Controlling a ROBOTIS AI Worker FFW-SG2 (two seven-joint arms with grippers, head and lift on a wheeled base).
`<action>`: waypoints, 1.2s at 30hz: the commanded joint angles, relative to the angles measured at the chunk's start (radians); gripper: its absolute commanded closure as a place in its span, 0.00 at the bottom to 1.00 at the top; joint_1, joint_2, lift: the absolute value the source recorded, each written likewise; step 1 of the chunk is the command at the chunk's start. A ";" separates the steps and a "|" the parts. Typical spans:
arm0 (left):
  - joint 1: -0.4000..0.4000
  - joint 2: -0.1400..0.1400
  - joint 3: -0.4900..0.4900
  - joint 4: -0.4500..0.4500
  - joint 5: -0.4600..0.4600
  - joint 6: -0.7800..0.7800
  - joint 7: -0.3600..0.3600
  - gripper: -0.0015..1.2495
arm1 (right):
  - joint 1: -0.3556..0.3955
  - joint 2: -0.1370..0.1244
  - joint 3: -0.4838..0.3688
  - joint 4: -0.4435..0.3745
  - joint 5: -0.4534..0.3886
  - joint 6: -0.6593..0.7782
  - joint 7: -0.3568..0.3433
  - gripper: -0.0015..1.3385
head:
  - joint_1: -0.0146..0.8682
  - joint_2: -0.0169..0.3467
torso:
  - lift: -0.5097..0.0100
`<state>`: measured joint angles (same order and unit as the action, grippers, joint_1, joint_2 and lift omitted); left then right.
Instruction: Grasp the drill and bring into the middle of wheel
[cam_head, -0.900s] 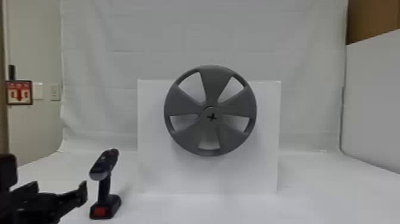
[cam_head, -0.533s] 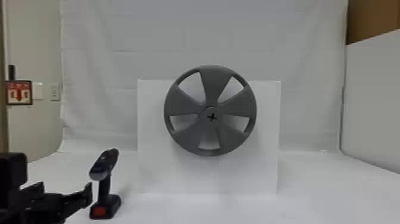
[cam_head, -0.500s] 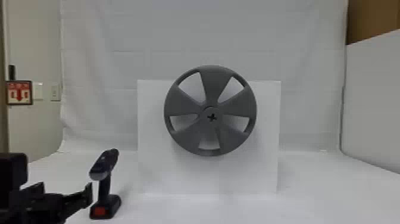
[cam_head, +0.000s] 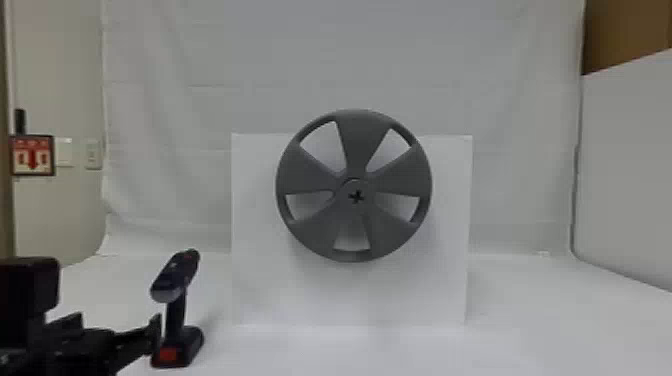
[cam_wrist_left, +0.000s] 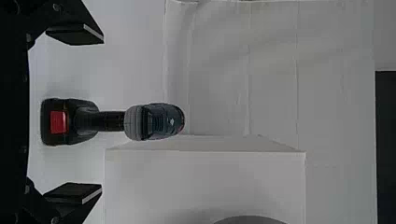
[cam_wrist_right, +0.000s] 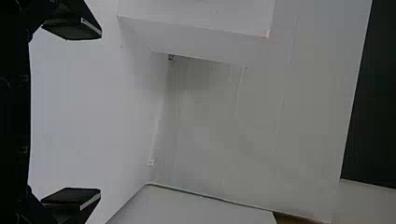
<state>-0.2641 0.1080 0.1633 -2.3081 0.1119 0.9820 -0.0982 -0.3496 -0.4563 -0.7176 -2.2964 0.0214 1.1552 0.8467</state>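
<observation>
In the head view, my left gripper (cam_head: 114, 327) is at the lower left, its nearer finger overlapping the edge of the drill (cam_head: 176, 312). The drill stands upright on its battery base, left of the grey wheel (cam_head: 356, 145), which hangs on a white panel with a cross-shaped hole at its hub. From the left wrist, my left gripper (cam_wrist_left: 100, 114) is wide apart, with the drill (cam_wrist_left: 109, 121) lying between the lines of its two fingers, touching neither there. My right gripper (cam_wrist_right: 100, 113) stands open in the right wrist view with nothing between its fingers.
The white panel (cam_head: 350, 295) rises from the white table (cam_head: 565, 320) behind and right of the drill. A white side wall (cam_head: 630, 175) bounds the right, and a white curtain (cam_head: 350, 55) hangs behind. A red sign (cam_head: 33, 156) is on the far left wall.
The left gripper has shifted right in the head view, its visible finger now closer to the drill's handle and base. Drill and wheel stay where they were.
</observation>
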 joint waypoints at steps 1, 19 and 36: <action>-0.015 0.004 -0.008 -0.007 -0.009 0.060 0.000 0.13 | -0.002 -0.004 0.003 0.000 0.000 0.005 0.000 0.08 | 0.08 0.13 | 0.21; -0.027 0.006 -0.022 -0.008 -0.025 0.113 -0.006 0.13 | -0.002 -0.008 0.010 0.000 0.002 0.018 0.000 0.08 | 0.08 0.13 | 0.21; -0.027 0.006 -0.025 -0.007 -0.023 0.113 -0.006 0.13 | -0.002 -0.012 0.024 0.000 0.006 0.028 0.000 0.08 | 0.08 0.13 | 0.21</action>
<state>-0.2915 0.1135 0.1396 -2.3155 0.0861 1.0953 -0.1043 -0.3506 -0.4676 -0.6984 -2.2964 0.0258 1.1813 0.8468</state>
